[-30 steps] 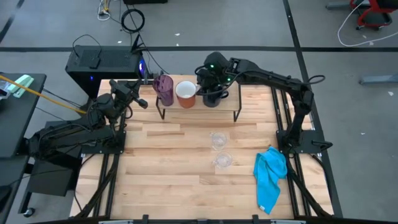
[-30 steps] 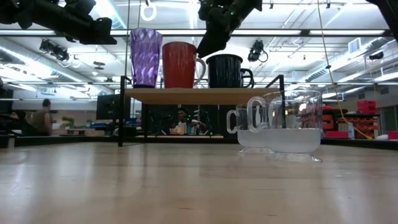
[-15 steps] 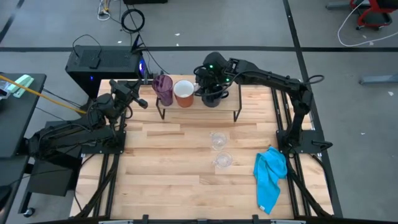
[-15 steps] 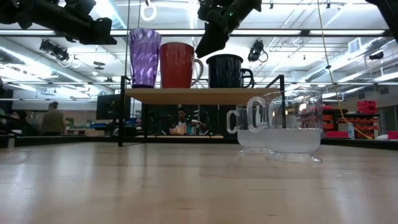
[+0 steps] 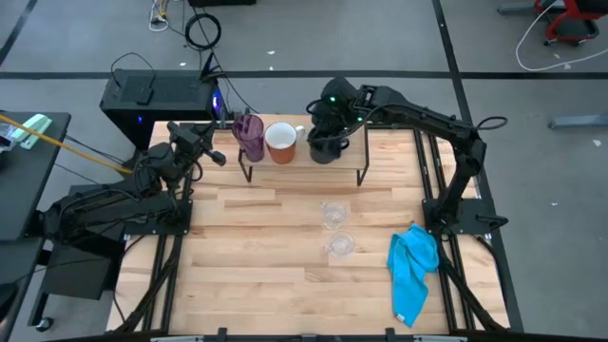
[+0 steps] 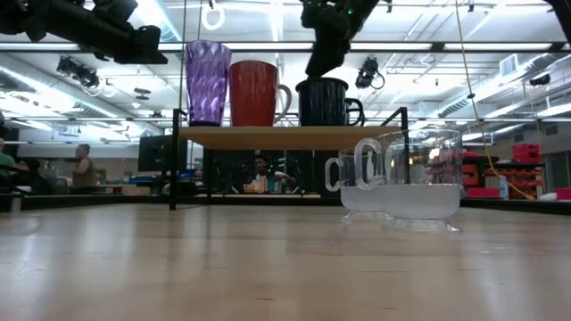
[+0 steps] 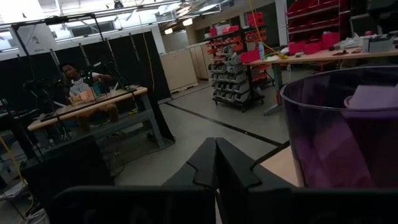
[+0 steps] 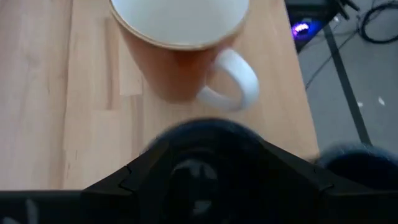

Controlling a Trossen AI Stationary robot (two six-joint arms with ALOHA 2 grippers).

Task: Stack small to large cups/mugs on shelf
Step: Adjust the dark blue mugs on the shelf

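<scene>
— Right fingers (image 6: 323, 55) have slid across from over the gap between the orange mug (image 5: 281, 142) and the dark mug (image 6: 326, 102) to sit right above the dark mug's rim. The orange mug has also edged a little toward the tumbler (image 5: 251, 136).

— Are they holding anything?

— Not that I can see. They stand spread wide, and the dark mug sits flat on the shelf (image 6: 285, 136), past its middle from the tumbler.

— And the left arm?

— Waiting off the shelf's tumbler end, fingers (image 7: 216, 163) pressed together and empty.

— So which step is this?

— Tidying the row, I'd say. Tumbler, orange mug and dark mug stand side by side on the shelf. The two glasses (image 5: 332, 215) are down on the table (image 5: 266, 256) in front of the shelf, near each other and untouched.

— What's next, then?

— Probably either nudging the dark mug into line or lifting clear to fetch a glass. For a glass, the right arm must rise straight off the mug without clipping its rim, come forward off the shelf, drop over the nearer glass and close gently on its wall or handle. There's bare shelf beyond the dark mug to set it on.
</scene>
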